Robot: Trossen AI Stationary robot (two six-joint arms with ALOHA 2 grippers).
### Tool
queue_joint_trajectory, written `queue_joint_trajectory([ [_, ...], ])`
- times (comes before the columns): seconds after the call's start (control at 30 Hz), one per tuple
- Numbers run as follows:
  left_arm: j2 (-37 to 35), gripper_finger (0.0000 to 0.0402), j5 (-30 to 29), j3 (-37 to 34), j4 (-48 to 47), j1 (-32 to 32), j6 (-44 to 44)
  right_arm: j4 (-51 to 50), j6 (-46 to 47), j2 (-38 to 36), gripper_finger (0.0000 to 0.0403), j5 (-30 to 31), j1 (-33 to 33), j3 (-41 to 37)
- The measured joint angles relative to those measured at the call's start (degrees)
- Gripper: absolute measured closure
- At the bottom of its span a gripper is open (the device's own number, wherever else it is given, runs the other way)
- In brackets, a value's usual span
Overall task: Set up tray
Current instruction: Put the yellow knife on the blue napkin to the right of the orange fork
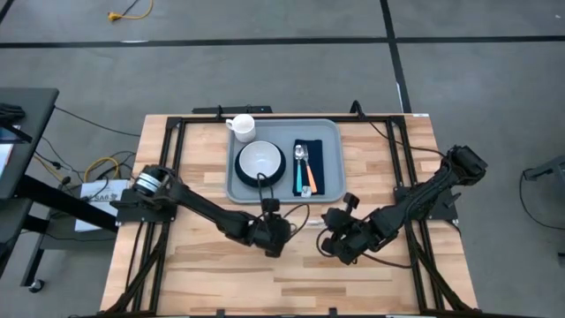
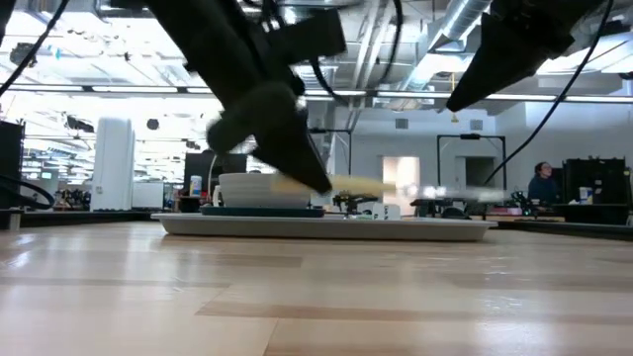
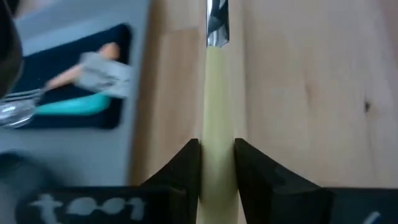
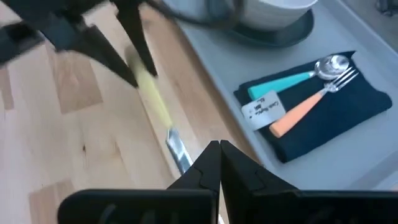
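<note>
Left gripper (image 1: 275, 231) is clamped on the pale yellow handle of a knife (image 3: 216, 124), just near of the tray (image 1: 331, 132). The tray sits at the table's far middle, already carrying a mug (image 1: 242, 127), a bowl (image 1: 260, 160) on a dark plate, and a navy napkin (image 1: 315, 168) with spoon and fork. Best play, I'd say: keep the blade level and lay it down beside the other cutlery. Right gripper (image 4: 219, 149), fingers pressed together and empty, waits just right of the knife.
</note>
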Motion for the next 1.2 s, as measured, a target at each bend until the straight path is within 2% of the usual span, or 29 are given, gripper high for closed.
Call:
queue_joint_trajectory([
  [0.1, -3.2, 0.0340, -4.1, -0.2, -3.1, -1.5, -1.7, 0.0, 0.9, 0.0, 0.0403, 1.1, -0.1, 0.0],
  [0.27, -8.8, 0.0336, -14.8, -2.1, -6.0, -4.5, -4.7, 0.0, 3.9, 0.0, 0.0403, 5.4, -0.1, 0.0],
  [0.47, -13.0, 0.0337, -32.9, -2.7, -15.8, -8.2, -14.3, 2.2, 11.3, -0.3, 0.0403, 21.1, 0.0, 0.0],
  [0.6, -13.9, 0.0333, -42.6, -2.7, -19.1, -10.7, -19.1, 8.1, 10.3, 0.2, 0.0403, 25.8, -0.9, 0.0],
  [0.77, -14.4, 0.0336, -47.2, -2.6, -18.9, -12.6, -19.5, 15.7, 2.9, 0.2, 0.0403, 25.8, -4.6, 0.0],
  [1.03, -14.8, 0.0333, -51.3, -2.6, -19.8, -14.6, -18.9, 33.4, -20.2, 0.1, 0.0403, 23.9, -8.2, 0.0],
  [1.1, -14.8, 0.0336, -51.6, -2.6, -20.5, -15.0, -18.8, 37.4, -27.9, -0.4, 0.0403, 20.3, -8.3, 0.0],
  [1.2, -14.9, 0.0336, -51.6, -2.6, -21.8, -15.6, -18.9, 42.0, -41.5, -2.1, 0.0403, 9.4, -7.9, 0.0],
])
